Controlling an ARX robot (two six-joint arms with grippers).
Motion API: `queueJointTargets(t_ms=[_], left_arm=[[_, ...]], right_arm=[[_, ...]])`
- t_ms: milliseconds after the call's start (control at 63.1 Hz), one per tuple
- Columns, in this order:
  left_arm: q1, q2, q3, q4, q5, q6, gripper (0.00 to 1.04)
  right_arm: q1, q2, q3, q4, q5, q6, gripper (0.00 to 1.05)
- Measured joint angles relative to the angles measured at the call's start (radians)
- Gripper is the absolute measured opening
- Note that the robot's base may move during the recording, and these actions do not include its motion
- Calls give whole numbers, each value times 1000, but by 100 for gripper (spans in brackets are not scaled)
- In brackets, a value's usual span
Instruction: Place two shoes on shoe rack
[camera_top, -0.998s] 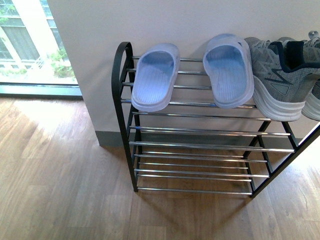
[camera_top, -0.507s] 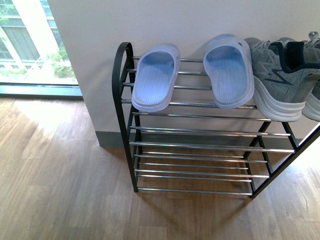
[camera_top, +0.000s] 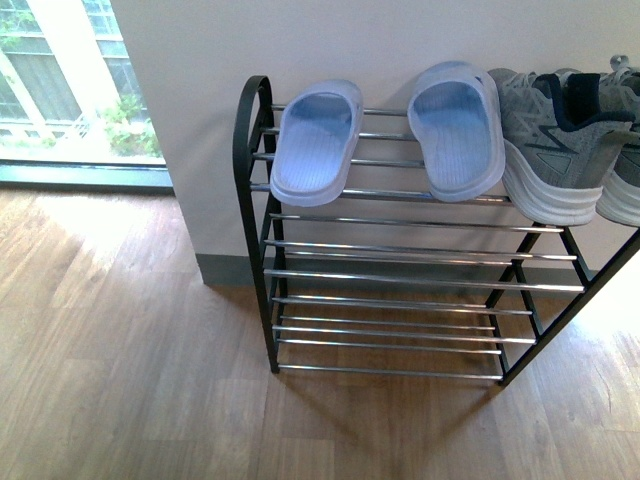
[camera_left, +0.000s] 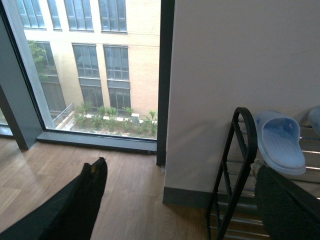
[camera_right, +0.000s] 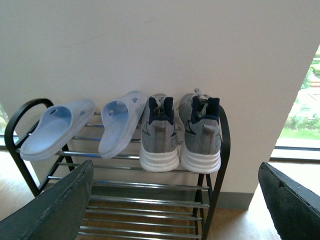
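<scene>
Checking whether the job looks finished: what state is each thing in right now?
Grey sneakers: side by side on the top tier, heels outward.
Blue slides: on the top tier, apart, soles down.
Shoe rack: upright against the wall, lower tiers bare.
Left gripper: open, holding nothing.
Right gripper: open, holding nothing.

You're in an indoor entry-type corner, home or office lobby, can't tell which. Evidence: wood-plank floor (camera_top: 120, 350), plain white wall (camera_top: 350, 40) with a grey baseboard (camera_top: 225, 270), and a floor-to-ceiling window (camera_left: 90, 70) with dark frame showing shrubs and a beige multi-storey building (camera_left: 135, 30) outside. A shoe rack (camera_top: 400, 300) stands against the wall, holding pale blue slides (camera_top: 315, 140) and grey sneakers (camera_right: 180, 132) on its top tier.
</scene>
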Motion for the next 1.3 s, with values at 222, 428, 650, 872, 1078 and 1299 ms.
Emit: queueJointTargets(t_ms=[222,428,650,872,1078,1299], left_arm=[[0,0,0,0,0,3,95],[0,0,0,0,0,3,95],[0,0,0,0,1,3,95],[0,0,0,0,1,3,95],[0,0,0,0,2,3,95],[0,0,0,0,1,3,95]], right_arm=[[0,0,0,0,-1,0,95],[0,0,0,-1,0,0,95],[0,0,0,-1,0,0,95],[0,0,0,-2,0,0,95],[0,0,0,-2,1,0,96],[0,0,0,-2,0,0,96]])
